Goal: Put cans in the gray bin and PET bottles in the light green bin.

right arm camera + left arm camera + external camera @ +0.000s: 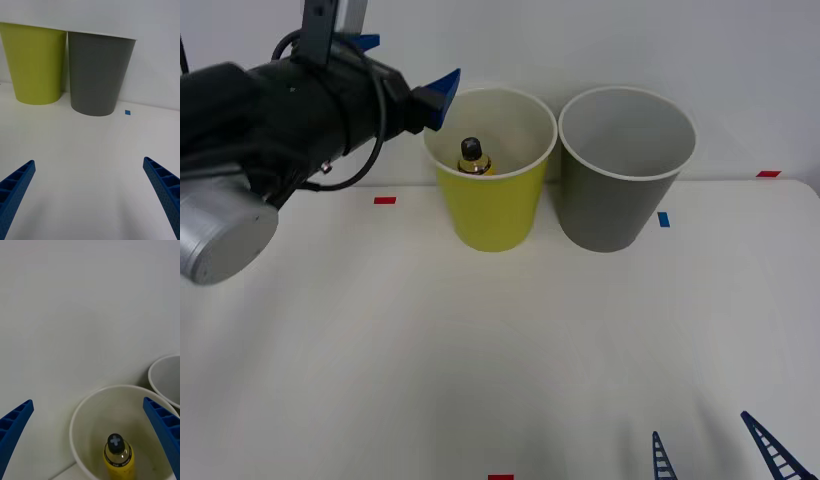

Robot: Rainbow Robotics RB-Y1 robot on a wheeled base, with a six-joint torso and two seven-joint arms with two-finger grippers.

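While the right gripper (715,445) sits low at the near edge of the white tabletop (480,360), its blue ribbed fingers (15,187) are spread wide with nothing between them, pointing toward the two bins. Farther back a small blue marker (664,219) lies on the surface just beside the gray bin (620,170), and a red marker (385,200) lies off to the left of the light green bin (492,200). The two bins stand upright side by side near the wall, almost touching, the green one on the robot's left. Inside the light green bin stands a PET bottle (472,157), yellow with a black cap, upright against the cream inner wall. From what can be seen of the gray bin's inside, only its lighter gray wall shows. The left gripper (410,75) hangs raised beside and above the green bin's rim on its left side, its jaws wide apart and holding nothing; from its wrist, the bottle's cap (115,441) sits below, between the two fingers.
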